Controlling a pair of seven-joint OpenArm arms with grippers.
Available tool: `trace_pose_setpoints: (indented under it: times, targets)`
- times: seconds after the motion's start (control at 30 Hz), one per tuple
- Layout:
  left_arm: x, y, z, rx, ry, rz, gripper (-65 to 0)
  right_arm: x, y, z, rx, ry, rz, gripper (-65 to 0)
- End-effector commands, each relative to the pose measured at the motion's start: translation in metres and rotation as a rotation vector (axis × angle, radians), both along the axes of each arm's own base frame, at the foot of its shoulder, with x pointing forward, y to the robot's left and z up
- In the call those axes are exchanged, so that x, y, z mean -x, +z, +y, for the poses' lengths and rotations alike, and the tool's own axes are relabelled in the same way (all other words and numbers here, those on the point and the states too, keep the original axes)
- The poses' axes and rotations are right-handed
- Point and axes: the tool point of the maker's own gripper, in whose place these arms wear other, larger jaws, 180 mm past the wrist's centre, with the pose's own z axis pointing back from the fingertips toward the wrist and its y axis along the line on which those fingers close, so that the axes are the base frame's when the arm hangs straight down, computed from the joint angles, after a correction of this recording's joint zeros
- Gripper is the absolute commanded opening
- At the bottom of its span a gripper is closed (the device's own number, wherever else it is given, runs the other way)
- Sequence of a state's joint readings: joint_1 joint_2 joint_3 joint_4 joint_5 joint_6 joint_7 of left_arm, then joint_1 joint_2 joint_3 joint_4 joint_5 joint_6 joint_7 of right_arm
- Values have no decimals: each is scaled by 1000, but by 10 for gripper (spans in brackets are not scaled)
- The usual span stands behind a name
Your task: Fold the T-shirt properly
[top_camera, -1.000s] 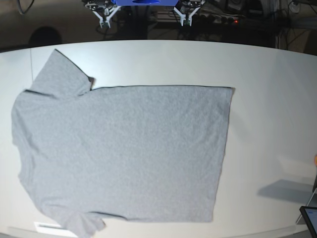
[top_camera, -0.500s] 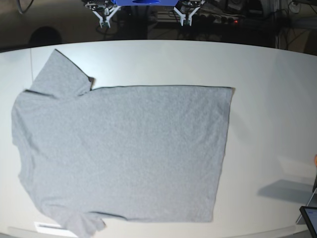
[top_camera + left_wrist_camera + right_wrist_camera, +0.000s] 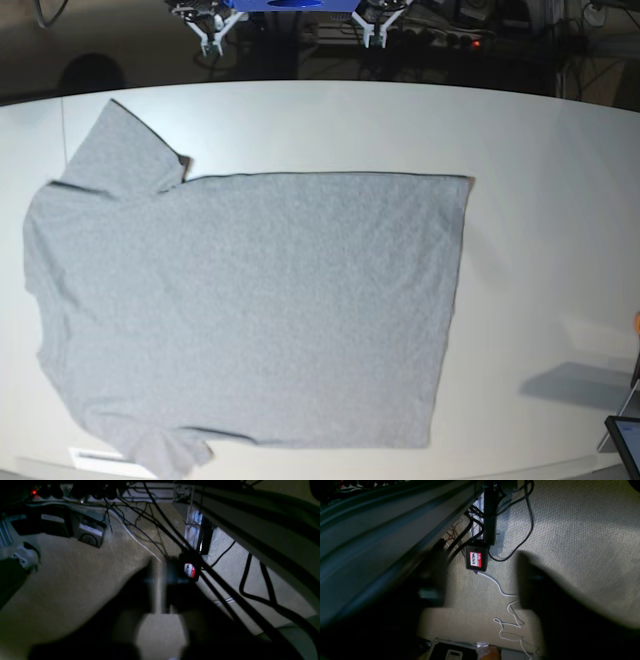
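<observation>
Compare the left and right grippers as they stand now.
The left gripper has its jaws shut; the right gripper has its jaws wide apart. In the base view the left gripper sits on the right, the right gripper on the left. Both hang empty beyond the table's far edge, off the T-shirt.

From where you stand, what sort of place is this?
Probably a robotics lab or workshop: a grey T-shirt spread on a white table, cables and a power brick on carpet underneath.
</observation>
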State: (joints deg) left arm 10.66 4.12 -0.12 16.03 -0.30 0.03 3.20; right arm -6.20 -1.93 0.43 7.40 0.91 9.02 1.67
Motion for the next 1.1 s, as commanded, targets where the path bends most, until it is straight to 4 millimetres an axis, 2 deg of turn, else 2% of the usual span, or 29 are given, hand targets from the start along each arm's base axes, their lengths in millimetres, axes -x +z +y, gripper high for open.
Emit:
trace_pose_setpoints:
  times: [0.0, 0.03, 0.07, 0.13, 0.3, 0.33, 0.4, 0.47, 0.5, 0.53, 0.63, 0.83, 0.97, 1.07]
  targets:
    - [2, 0, 1, -5, 4, -2, -650, 6, 3, 17, -51, 7, 25, -595]
    - [3, 0, 1, -5, 3, 1, -650, 9, 3, 17, -51, 12, 43, -650]
    - [3, 0, 1, -5, 3, 1, -650, 10, 3, 16, -50, 14, 51, -650]
    - [4, 0, 1, -5, 3, 2, -650, 11, 3, 16, -50, 14, 52, -575]
    - [15, 1, 3, -7, 5, 16, -650, 21, 3, 15, -47, 27, 67, -575]
    - [22, 2, 7, -14, 3, 24, -650, 27, 3, 10, -42, 29, 75, -575]
    - [12, 6, 27, -48, -4, -54, -650, 24, 2, -5, -18, 21, 51, -589]
    - [2, 18, 42, -79, -17, -190, -650, 24, 4, -18, 1, 6, -5, -631]
    - [-4, 26, 54, -100, -29, -256, -650, 16, 6, -28, 21, -17, -55, -650]
    - [-8, 33, 61, -116, -37, -297, -650, 7, 9, -36, 37, -44, -100, -650]
    - [-11, 45, 78, -145, -61, -343, -650, 0, 19, -56, 80, -108, -171, -650]
    - [-23, 67, 87, -166, -83, -428, -650, -7, 45, -76, 125, -115, -280, -650]
    - [-35, 94, 89, -180, -104, -515, -650, -5, 70, -86, 154, -97, -349, -650]
    - [-35, 115, 105, -225, -82, -554, -650, -2, 88, -89, 167, -87, -385, -650]
